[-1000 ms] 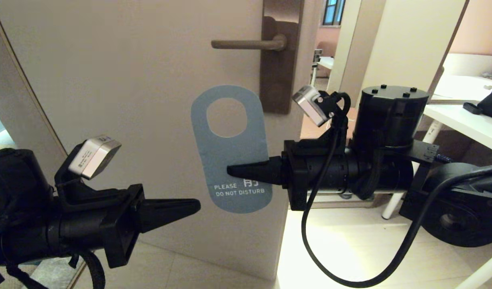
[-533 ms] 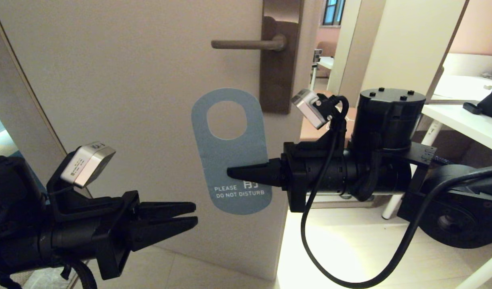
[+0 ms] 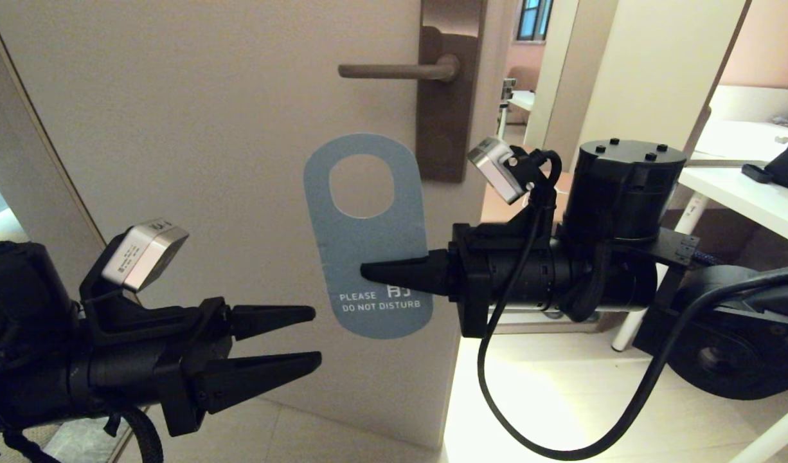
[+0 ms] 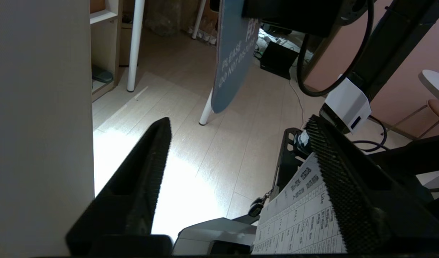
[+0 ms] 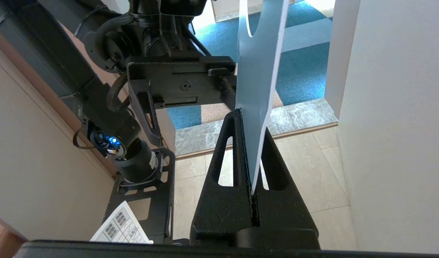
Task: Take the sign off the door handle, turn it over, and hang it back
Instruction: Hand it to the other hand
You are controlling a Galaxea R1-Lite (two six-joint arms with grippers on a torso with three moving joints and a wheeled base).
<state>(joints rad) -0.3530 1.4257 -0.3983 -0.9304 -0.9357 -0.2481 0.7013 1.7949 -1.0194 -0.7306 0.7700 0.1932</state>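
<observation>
Sign [image 3: 367, 244] was off the handle [image 3: 394, 70], clamped in right gripper [image 3: 368, 272]; left gripper [image 3: 313, 337] waited apart, probably to take it for turning.

Likely a hotel room, privacy sign [image 3: 366, 238], lever door handle [image 3: 394, 70], carpeted corridor [image 5: 302, 71]

Sign off handle, held upright; handle bare.
The sign [image 3: 367, 244], a slate-blue card with rounded ends and an oval hole at 12 o'clock, shows "PLEASE DO NOT DISTURB" near its lower end. It is positioned at 6 o'clock below the door handle [image 3: 394, 70], a straight bronze lever set horizontally on a tall backplate.
</observation>
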